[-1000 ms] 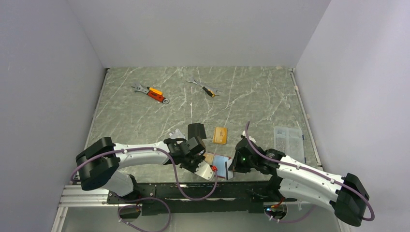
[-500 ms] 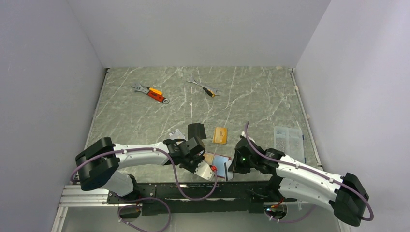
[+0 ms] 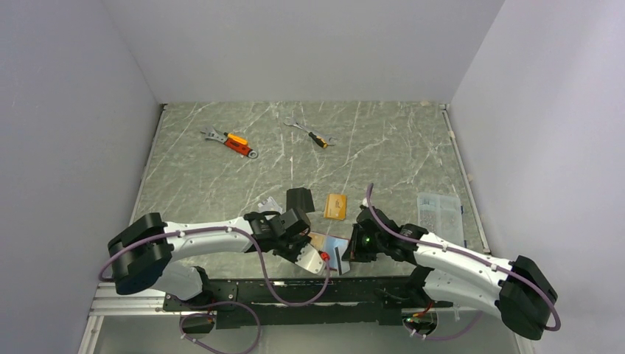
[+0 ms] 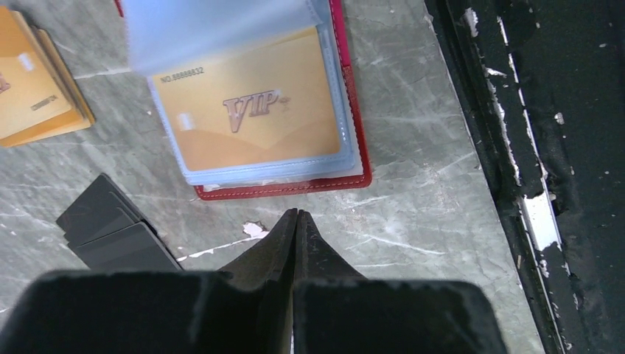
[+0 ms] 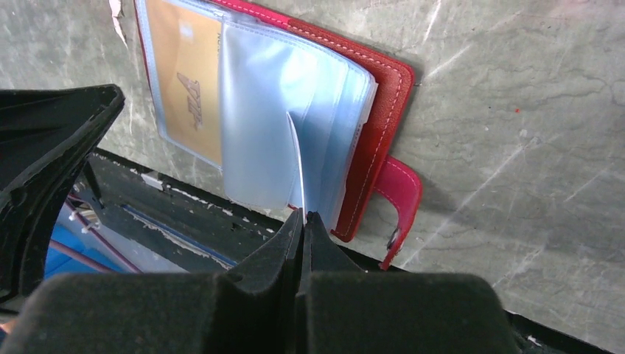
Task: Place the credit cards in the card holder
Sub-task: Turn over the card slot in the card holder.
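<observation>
The orange-gold card (image 4: 250,118) in the card holder (image 4: 295,187) reads "VIP" and a number starting "NO.888"

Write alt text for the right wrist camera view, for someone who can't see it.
The right gripper, shut, pinches a thin white card, seen edge-on, over a clear plastic sleeve in an open red card holder lying on a grey marbled table. A gold card sits in a sleeve at the left.

2 arms low; left fingers (image 4: 280,240) shut, right fingers (image 5: 286,240) pinched.
</observation>
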Available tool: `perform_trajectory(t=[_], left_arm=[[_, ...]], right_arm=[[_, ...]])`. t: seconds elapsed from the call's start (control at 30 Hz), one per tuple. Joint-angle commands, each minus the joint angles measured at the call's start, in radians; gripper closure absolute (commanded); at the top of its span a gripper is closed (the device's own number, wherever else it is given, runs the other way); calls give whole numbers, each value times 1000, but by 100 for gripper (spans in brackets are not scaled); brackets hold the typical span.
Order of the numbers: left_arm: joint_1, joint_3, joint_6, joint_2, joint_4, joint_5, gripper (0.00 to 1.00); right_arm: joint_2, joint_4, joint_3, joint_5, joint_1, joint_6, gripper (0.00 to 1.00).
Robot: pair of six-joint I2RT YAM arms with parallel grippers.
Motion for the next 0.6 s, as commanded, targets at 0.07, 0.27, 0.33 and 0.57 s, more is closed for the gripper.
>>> perform_trajectory(t=[0.07, 0.27, 0.33, 0.57], left_arm=[[-5, 55, 2, -74, -47, 45, 94], [-6, 141, 6, -35, -73, 146, 94], [-9, 164, 21, -10, -76, 170, 94], [-23, 236, 78, 109, -100, 198, 95]], right_arm=[[-20, 35, -40, -55, -56, -32, 100], [-22, 111, -76, -114, -80, -22, 100], [-16, 135, -93, -134, -80, -14, 100], [17, 211, -118, -175, -87, -9, 100]])
